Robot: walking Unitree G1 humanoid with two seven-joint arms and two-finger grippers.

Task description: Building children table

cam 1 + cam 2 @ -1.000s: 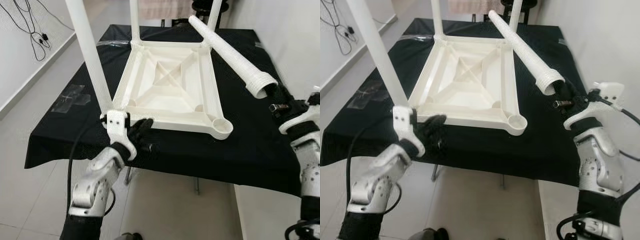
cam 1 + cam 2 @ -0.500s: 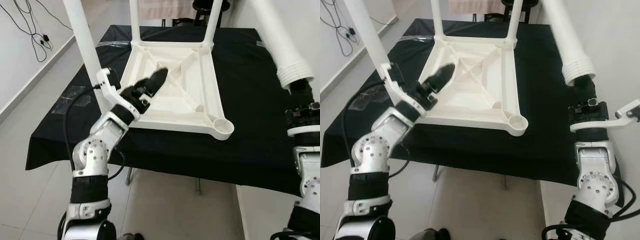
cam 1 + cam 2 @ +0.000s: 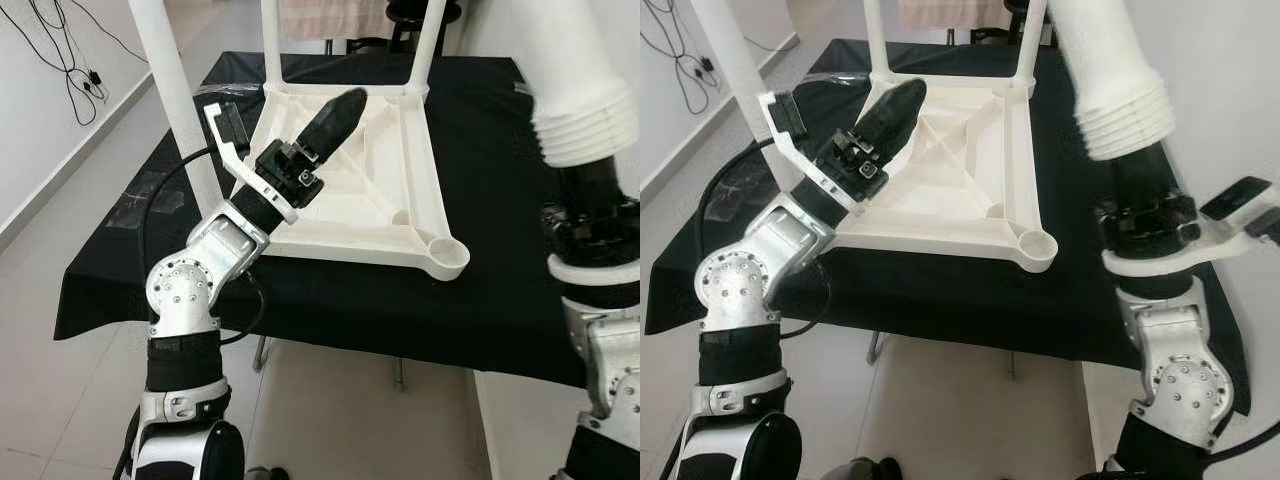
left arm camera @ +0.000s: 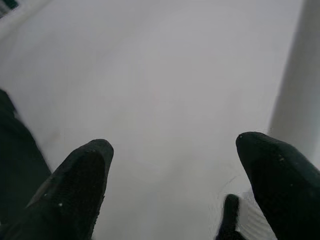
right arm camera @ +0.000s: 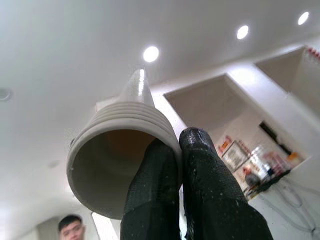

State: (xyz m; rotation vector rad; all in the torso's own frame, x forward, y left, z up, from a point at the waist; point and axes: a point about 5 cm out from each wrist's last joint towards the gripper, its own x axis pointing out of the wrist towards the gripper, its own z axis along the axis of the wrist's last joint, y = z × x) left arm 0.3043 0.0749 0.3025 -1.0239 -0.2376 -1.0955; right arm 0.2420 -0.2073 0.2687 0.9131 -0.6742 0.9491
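Right gripper point(image 3: 1140, 185) holds a loose leg point(image 3: 1102, 60) upright; left gripper point(image 3: 340, 108) hovers over the upturned tabletop point(image 3: 375, 190)
The white tabletop lies upside down on the black-draped bench point(image 3: 500, 290), three legs already standing up from its corners and the near right socket point(image 3: 443, 252) empty. The right gripper pinches the rim of the loose leg's ribbed, hollow end, with the leg pointing up to the right of the tabletop, above the bench's right edge. The left gripper reaches in over the tabletop's underside beside the near left leg point(image 3: 170, 95), its fingers point(image 4: 80, 185) spread wide and holding nothing. A cable point(image 3: 55, 55) hangs against the wall at far left
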